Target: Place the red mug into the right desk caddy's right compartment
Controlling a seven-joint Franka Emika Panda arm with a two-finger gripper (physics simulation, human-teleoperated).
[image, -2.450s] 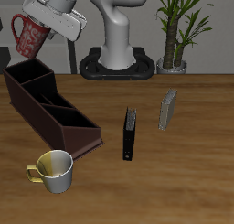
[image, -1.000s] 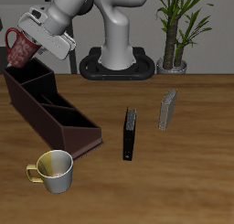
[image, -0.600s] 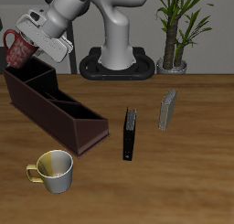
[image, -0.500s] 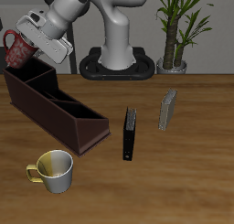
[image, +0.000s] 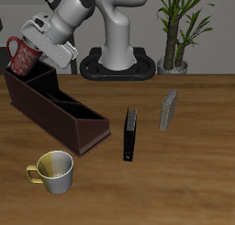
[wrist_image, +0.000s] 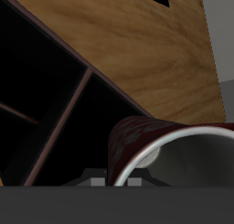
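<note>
The red mug (image: pixel 22 56) is held in my gripper (image: pixel 33 52), which is shut on it, tilted a little with the handle pointing away from the arm. It hangs over the far back end of the right desk caddy (image: pixel 57 114), with its bottom about level with the caddy's rim. The right compartment (image: pixel 25 84) lies directly under the mug. In the wrist view the red mug (wrist_image: pixel 131 144) shows its grey inside, just above the caddy's dark interior (wrist_image: pixel 41 100) and thin dividers. My gripper (wrist_image: pixel 114 179) is barely visible there.
A cream-yellow mug (image: pixel 53 171) stands near the table's front edge, beside the caddy's near end. A black book (image: pixel 131 134) stands upright mid-table, a grey book (image: pixel 167 109) farther back. The robot base (image: pixel 115 61) and a potted plant (image: pixel 174 31) are behind.
The mug has come down a little and moved in over the caddy's far end, turning more upright. The caddy's near end shifted slightly about a second ago.
</note>
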